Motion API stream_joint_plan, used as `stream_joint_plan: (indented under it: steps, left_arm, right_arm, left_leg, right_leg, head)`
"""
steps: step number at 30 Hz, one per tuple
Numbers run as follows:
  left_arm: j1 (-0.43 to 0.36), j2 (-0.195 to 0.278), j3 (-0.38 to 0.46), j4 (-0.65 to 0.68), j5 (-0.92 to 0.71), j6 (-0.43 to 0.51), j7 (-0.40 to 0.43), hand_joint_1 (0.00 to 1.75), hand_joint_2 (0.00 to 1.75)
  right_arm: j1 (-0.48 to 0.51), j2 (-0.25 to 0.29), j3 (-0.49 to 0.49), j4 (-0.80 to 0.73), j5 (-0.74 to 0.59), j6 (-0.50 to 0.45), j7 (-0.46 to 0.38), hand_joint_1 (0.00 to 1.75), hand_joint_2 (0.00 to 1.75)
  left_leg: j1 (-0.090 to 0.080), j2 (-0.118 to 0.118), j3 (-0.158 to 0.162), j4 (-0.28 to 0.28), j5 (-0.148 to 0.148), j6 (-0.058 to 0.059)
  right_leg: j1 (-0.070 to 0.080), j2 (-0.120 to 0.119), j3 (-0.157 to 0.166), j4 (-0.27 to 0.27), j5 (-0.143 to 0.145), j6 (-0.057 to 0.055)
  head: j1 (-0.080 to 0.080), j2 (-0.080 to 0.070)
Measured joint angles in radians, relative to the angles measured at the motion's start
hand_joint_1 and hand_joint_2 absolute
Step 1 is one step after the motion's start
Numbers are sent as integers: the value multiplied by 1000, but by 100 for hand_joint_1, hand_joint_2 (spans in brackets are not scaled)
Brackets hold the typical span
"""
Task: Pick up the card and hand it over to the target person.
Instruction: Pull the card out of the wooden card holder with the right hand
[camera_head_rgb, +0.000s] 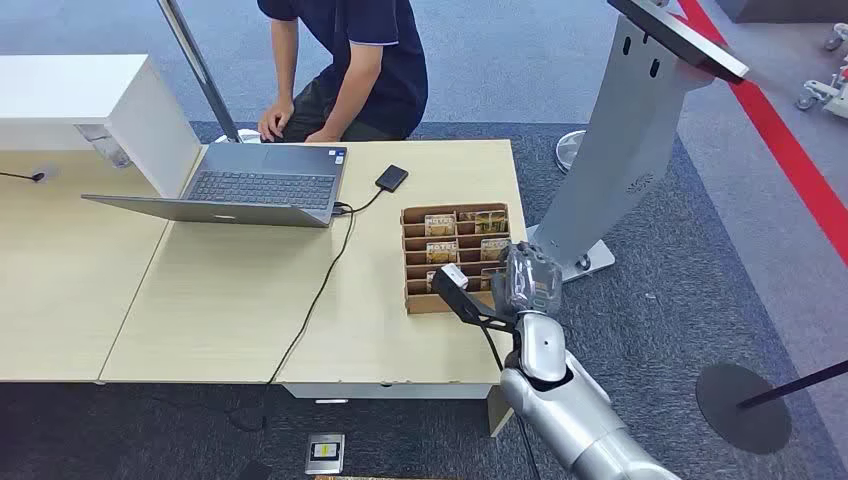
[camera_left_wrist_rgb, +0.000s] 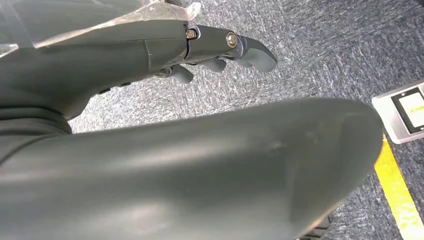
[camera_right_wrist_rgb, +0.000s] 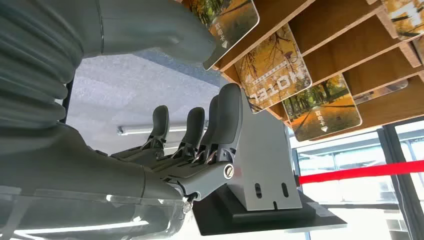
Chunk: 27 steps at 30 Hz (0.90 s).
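At the card rack (camera_head_rgb: 456, 258), no card (camera_right_wrist_rgb: 273, 75) is yet held by the right hand (camera_head_rgb: 527, 280); its fingers (camera_right_wrist_rgb: 227, 115) are spread, so neighbouring cards could be dragged out.

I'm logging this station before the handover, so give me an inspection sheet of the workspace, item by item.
Surface: light wooden table, two joined tops.
Job's things: cardboard card rack near the table's right edge, holding hotel cards; seated person behind the table.
Clutter: open laptop, small black drive.
Hands: right hand at the rack, thumb against a card, grasp uncertain; left hand hangs over carpet, holding nothing.
Cables: black cable runs from laptop off the front edge.
Surroundings: grey kiosk stand, red barrier belt, barrier post base.
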Motion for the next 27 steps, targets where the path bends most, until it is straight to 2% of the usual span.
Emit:
stream_joint_plan:
  steps: [9,21,27]
  left_arm:
    - [-6,0,-24,0,0,-1,10,0,0]
    - [-3,-2,-18,-1,4,-1,9,0,0]
    - [-3,-2,-14,0,5,-1,7,0,0]
  right_arm:
    - [-50,39,4,160,-13,-20,-26,93,175]
    - [-72,58,-1,226,-22,-37,-49,94,175]
    - [-69,53,-5,231,-24,-44,-53,120,175]
  left_leg:
    - [0,0,1,0,0,0]
    - [0,0,0,0,0,0]
    - [0,-1,0,0,0,0]
  right_leg:
    - [0,0,1,0,0,0]
    - [0,0,0,0,0,0]
    - [0,-1,1,0,-1,0]
  head:
    - [0,0]
    - [0,0]
    - [0,0]
